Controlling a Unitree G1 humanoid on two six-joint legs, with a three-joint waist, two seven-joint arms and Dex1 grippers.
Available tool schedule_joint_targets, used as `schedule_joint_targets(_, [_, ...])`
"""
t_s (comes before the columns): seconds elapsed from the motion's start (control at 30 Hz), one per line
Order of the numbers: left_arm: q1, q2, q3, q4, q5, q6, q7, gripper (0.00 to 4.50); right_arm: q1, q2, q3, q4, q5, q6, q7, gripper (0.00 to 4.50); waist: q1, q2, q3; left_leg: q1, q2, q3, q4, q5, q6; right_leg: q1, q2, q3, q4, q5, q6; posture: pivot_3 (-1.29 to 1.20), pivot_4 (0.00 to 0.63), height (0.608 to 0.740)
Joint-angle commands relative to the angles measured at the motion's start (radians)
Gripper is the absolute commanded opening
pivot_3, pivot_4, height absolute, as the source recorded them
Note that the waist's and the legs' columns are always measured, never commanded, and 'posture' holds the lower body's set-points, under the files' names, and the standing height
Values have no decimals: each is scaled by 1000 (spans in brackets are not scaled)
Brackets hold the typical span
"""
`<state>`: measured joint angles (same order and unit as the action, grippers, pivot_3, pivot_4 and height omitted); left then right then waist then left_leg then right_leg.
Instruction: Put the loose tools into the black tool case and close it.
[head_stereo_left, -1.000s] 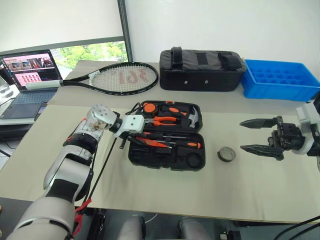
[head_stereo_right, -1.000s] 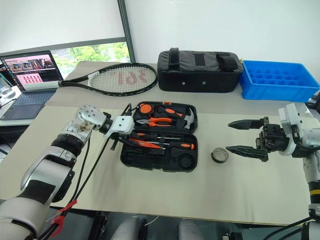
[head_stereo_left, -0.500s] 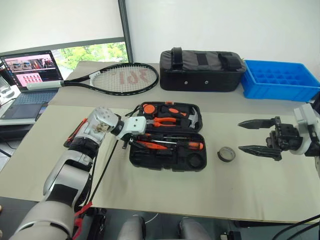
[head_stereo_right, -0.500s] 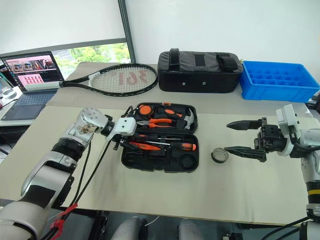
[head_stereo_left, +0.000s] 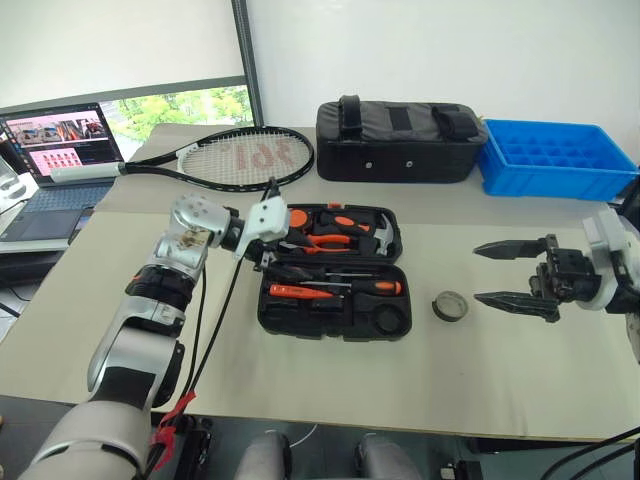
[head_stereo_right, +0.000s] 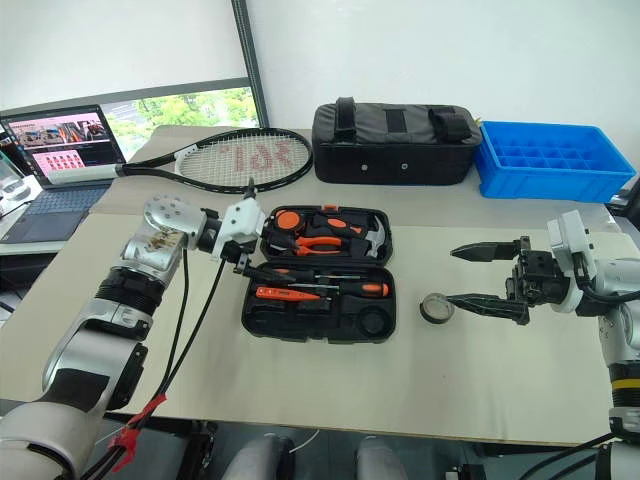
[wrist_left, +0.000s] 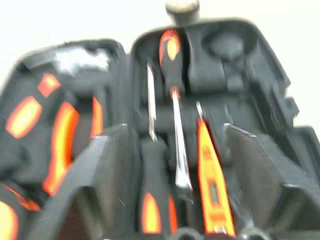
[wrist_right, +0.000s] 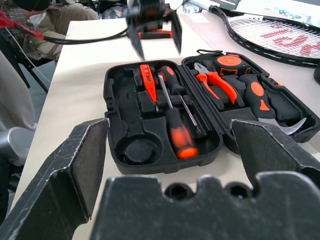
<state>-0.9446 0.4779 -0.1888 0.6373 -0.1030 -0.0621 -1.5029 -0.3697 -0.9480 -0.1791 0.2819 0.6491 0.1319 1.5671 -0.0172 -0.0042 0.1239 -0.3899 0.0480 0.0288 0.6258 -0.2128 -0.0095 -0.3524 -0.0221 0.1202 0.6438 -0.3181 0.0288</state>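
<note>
The black tool case (head_stereo_left: 335, 272) is laid open flat on the table (head_stereo_left: 300, 380), lid half at the back with pliers and a hammer, front half with the screwdrivers (head_stereo_left: 345, 288) already seated in their slots and the round well near the front corner left unfilled. So the step in hand is judged to be the orange tool in the front half, not the tape roll (head_stereo_left: 452, 306), which is sat on the table just right of the case, the only loose tool seen outside it. The right gripper (head_stereo_left: 512, 276) is held right beside the roll, fingers spread wide, nothing in them. The left gripper (head_stereo_left: 272, 238) is moving over the case's left end, fingers apart in the right wrist view, nothing gripped. The roll is best done later, by pinching it across its rim, then dropping it square over the well so the lid isn't blocked.
</note>
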Motion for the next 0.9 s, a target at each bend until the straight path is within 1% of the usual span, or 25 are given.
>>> schedule_joint_targets(0.03, [45,-14,26,-57,-45,-6,15,1742,-10,2,-34,-25,6,-8,38,4500,0,0,0,0,0,0,0,0,0,0,0,0,0,0,0,0,150,708])
schedule_joint_targets(0.17, [127,-17,8,-92,-39,-24,9,182,-5,7,-35,-30,6,-8,34,4500,-2,0,0,0,0,0,0,0,0,0,0,0,1,0,0,0,150,708])
schedule_joint_targets(0.2, [151,-21,6,-96,-38,-34,11,75,-3,8,-36,-33,7,-8,33,4500,-2,1,0,0,0,0,0,0,0,0,0,0,1,0,0,0,150,708])
schedule_joint_targets(0.27, [184,-25,2,-103,-38,-41,11,75,-1,10,-37,-36,7,-7,31,4500,-1,1,0,1,0,0,0,0,0,0,0,0,1,0,0,0,150,708])
schedule_joint_targets(0.43, [214,-34,-9,-39,-1,-99,50,75,-3,8,-39,-33,5,-7,34,4500,3,1,0,0,0,0,1,0,0,0,0,0,0,0,0,0,150,708])
schedule_joint_targets(0.7, [210,-39,-31,112,51,-188,87,75,-3,2,-42,-33,5,-4,35,4500,1,1,0,1,0,0,1,0,0,0,0,0,1,0,0,0,150,708])
schedule_joint_targets(0.9, [204,-62,-13,172,27,-177,98,75,0,1,-43,-36,5,-2,35,4500,1,1,0,1,0,0,1,0,0,1,0,1,2,0,0,0,150,708])
